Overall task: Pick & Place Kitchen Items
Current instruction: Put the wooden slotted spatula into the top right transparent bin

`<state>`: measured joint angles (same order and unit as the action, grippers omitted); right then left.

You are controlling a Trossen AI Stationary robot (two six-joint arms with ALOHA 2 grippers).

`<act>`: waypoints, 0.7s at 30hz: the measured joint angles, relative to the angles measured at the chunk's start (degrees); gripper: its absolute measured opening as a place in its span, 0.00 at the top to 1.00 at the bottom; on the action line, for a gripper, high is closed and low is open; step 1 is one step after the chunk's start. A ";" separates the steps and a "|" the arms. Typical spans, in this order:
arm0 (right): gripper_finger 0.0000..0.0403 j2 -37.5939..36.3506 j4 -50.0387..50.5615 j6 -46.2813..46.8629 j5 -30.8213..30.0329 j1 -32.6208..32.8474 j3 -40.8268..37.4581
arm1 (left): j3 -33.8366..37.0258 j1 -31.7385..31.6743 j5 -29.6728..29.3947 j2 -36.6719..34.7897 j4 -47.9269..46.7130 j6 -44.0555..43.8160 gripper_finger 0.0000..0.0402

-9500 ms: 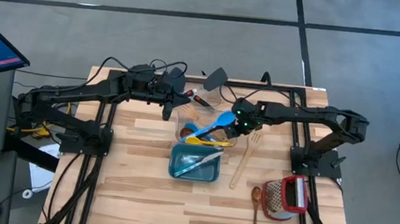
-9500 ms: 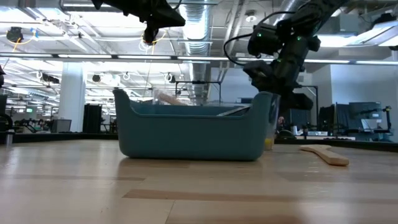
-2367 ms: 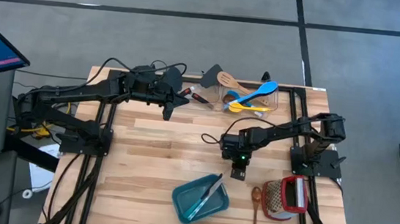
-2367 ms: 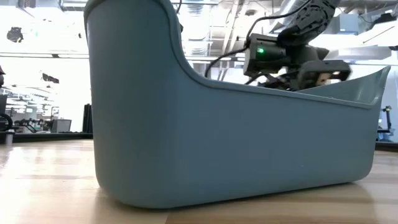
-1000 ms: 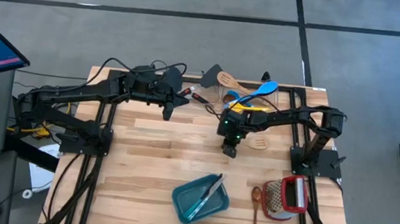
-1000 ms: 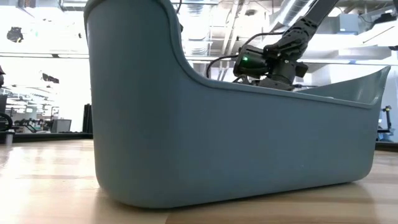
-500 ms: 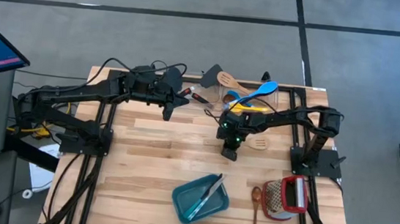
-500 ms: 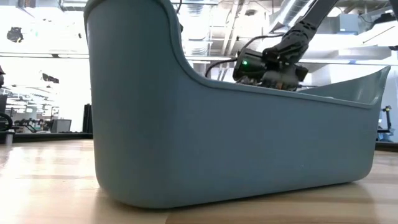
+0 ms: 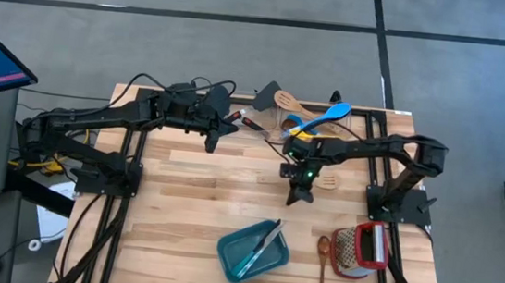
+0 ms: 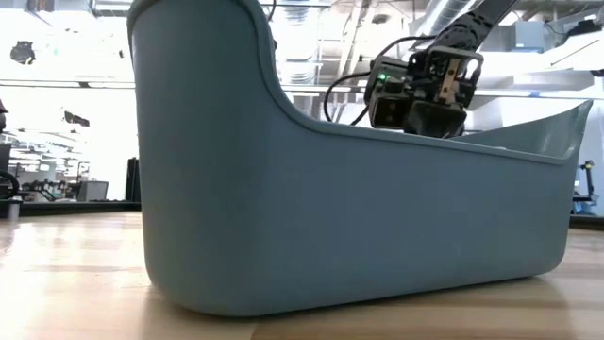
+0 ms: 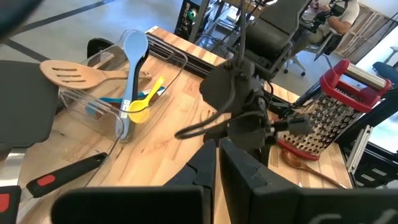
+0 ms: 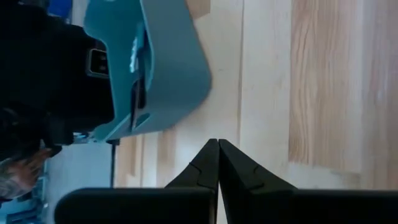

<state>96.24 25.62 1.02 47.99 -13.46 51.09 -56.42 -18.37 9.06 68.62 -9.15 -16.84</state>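
A clear container [image 9: 307,125] at the far edge holds a blue spoon [image 9: 324,117], a yellow spoon [image 11: 140,104] and a pale slotted spatula [image 9: 285,99]. Another pale slotted spatula [image 9: 327,180] lies flat on the table, just right of my right gripper [image 9: 297,200]. That gripper is shut and holds nothing; it hovers mid-table, pointing down toward the near edge. A brown wooden spoon [image 9: 323,260] lies near the front right. My left gripper [image 9: 214,142] is shut and empty, raised at the far left.
A teal bin [image 9: 230,254] with a slim utensil inside stands near the front centre and fills the low view [image 10: 283,208]. A red-framed grater [image 9: 363,248] lies at the front right. A black-handled tool [image 9: 247,121] lies by the container. Bare wood stretches at the front left.
My right gripper has swung about its wrist toward the near-right, staying shut. In the low view it now faces the near edge. The utensils have moved.
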 joint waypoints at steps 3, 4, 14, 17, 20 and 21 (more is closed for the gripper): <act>1.00 -0.48 0.95 -0.99 0.23 -0.96 0.07 | 0.00 -0.01 0.00 0.00 -0.09 0.02 0.98; 1.00 -0.43 1.50 -1.01 0.21 -1.39 0.01 | 0.00 -0.02 0.00 0.00 -0.12 0.02 0.98; 1.00 -0.40 -5.78 3.09 -3.43 -2.95 0.00 | 0.00 -0.02 0.00 0.00 -0.30 0.07 0.98; 1.00 -0.40 -7.11 3.38 -6.62 -2.18 0.02 | 0.00 -0.02 -0.71 0.00 -0.31 0.07 0.98; 1.00 -0.40 -6.58 3.49 -9.34 -1.45 0.02 | 0.00 -0.02 -2.46 0.00 -0.32 0.09 0.98; 1.00 -0.40 -6.35 3.54 -10.39 -1.20 0.02 | 0.00 -0.02 -3.02 0.00 -0.31 0.07 0.98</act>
<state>95.83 19.26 4.56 37.60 -14.66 51.11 -56.42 -18.39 6.04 68.62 -9.46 -16.77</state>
